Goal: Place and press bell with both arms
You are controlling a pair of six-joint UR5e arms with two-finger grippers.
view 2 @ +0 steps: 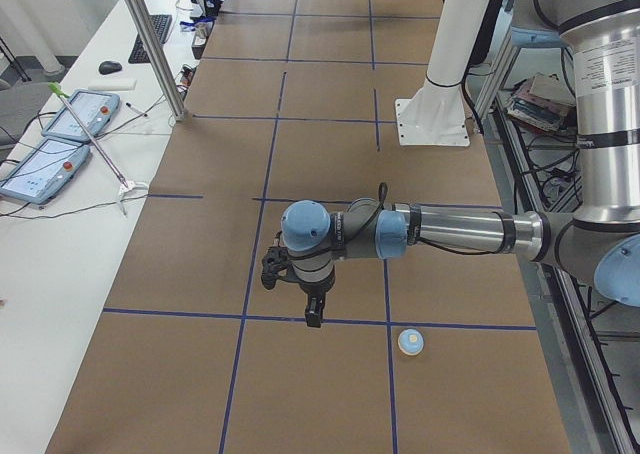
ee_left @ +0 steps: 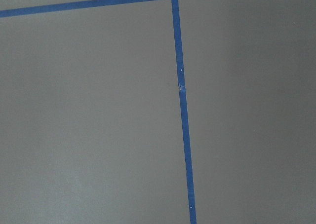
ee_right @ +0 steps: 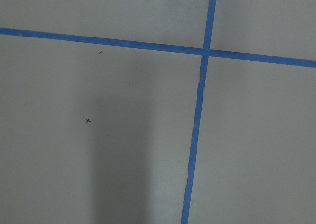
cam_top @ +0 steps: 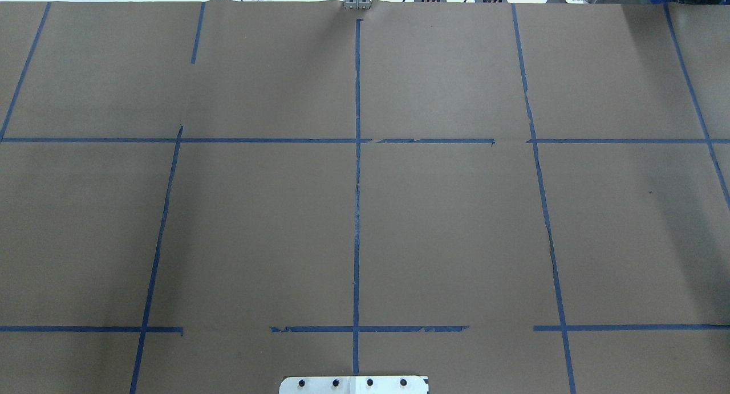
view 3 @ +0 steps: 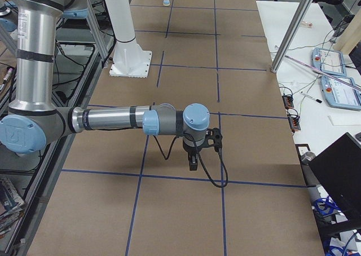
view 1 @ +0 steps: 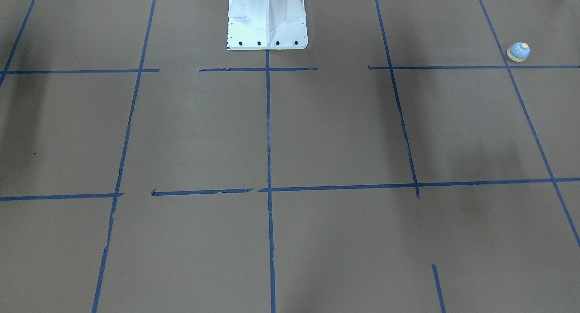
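Exterior left view: bell [view 2: 411, 342] stands upright on the brown table [view 2: 330, 94], just beside a crossing of the blue tape lines [view 2: 450, 325], touching nothing else. Left arm [view 2: 460, 232] reaches out level over the table with left gripper [view 2: 313, 319] pointing straight down and hanging above the surface. Bell is near it, at about 4 o'clock from the fingertips, clearly apart. Fingers spread or pressed together: cannot tell from this side view.

Exterior front-facing: bell [view 1: 518, 51] is out at 3 o'clock from the white pedestal [view 1: 267, 23], close to the frame's right edge, cream button up, base rim right by a tape line.

Exterior right: right arm [view 3: 113, 119] is stretched level, right gripper [view 3: 193, 166] aimed down above a tape line, nothing seen in it, and spread or pressed together cannot be told here either. Bell [view 3: 166, 1] is a tiny dot at 12 o'clock from that gripper, well apart, at the far end of the table.

Overhead exterior: pedestal plate at 6 o'clock, tape grid on the table. Both wrist views: only brown surface with tape lines.
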